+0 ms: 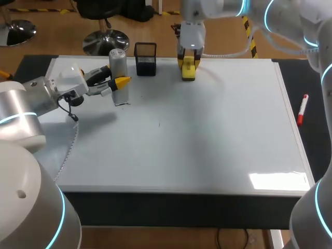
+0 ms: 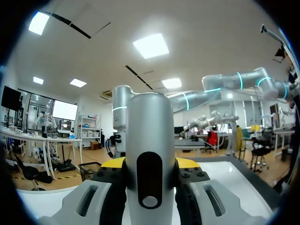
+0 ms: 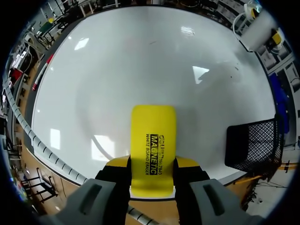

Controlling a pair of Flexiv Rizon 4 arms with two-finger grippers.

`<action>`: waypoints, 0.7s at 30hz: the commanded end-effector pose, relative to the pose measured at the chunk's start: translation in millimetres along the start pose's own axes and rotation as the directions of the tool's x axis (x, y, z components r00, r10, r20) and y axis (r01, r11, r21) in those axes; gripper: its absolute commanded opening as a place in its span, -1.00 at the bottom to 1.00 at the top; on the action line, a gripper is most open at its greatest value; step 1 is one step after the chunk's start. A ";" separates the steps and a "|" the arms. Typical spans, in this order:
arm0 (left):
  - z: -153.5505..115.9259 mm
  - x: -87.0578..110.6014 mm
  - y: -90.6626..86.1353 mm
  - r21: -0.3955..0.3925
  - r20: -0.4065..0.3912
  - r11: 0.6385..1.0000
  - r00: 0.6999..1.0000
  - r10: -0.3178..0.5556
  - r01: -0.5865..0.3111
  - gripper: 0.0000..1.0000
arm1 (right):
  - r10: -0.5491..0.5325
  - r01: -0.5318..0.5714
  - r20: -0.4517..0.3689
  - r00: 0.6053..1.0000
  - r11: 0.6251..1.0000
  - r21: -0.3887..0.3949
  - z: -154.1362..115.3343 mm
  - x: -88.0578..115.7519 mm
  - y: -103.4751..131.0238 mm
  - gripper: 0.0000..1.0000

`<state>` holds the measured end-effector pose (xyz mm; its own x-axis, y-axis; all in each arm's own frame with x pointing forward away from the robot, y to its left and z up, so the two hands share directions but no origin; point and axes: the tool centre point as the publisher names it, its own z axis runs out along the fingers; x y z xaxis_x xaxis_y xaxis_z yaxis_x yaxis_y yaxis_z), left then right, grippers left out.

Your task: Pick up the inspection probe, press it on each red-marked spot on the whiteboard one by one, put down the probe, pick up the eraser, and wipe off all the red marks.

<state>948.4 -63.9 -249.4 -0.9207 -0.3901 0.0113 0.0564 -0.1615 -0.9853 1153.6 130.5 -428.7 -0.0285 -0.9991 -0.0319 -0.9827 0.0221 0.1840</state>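
We have both tools in hand. Our left jaws are clenched on the probe (image 2: 150,126), which stands upright near the far left corner of the whiteboard (image 1: 207,145). They grip it from the side, so its long axis runs straight up across the fingers. Our right jaws are clenched on the yellow eraser (image 3: 153,136) at the far edge of the board, just beside the black mesh holder (image 1: 146,58). The eraser's long axis runs across the fingers, pointing from the far edge toward the near one, and its flat face is turned to the board. The whole white field therefore spreads out ahead of the right jaws, and we judge the right arm the one placed for any wiping stroke. A pull toward the near edge would drag the eraser lengthwise, while a sideways sweep would cover a wider band. We can find no red marks on the board in the head view or the right wrist view, only a tiny dark speck near the middle. Wiping may have little left to catch, though we cannot be sure. A red marker (image 1: 302,109) lies on the dark surface (image 1: 290,70) off the board's right edge, well apart from both tools.
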 end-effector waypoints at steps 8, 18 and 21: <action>0.0 0.0 -0.4 0.002 0.000 1.000 1.000 0.001 -0.001 -1.00 | 0.000 0.000 -0.018 1.000 1.000 0.013 -3.9 1.9 8.4 -1.00; 0.0 0.0 -0.4 0.002 0.000 1.000 1.000 0.001 -0.001 -1.00 | 0.020 -0.020 -0.020 1.000 1.000 0.018 -4.8 2.3 10.8 0.96; 0.0 0.0 -0.4 0.002 0.000 1.000 1.000 0.001 -0.001 -1.00 | 0.025 -0.025 -0.019 1.000 0.999 0.021 -6.1 3.9 11.7 1.00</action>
<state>948.4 -63.9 -249.4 -0.9207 -0.3901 0.0113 0.0564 -0.1615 -0.9853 1151.5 130.4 -429.9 -0.0516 -0.9986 -0.0097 -0.9823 0.0490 0.1808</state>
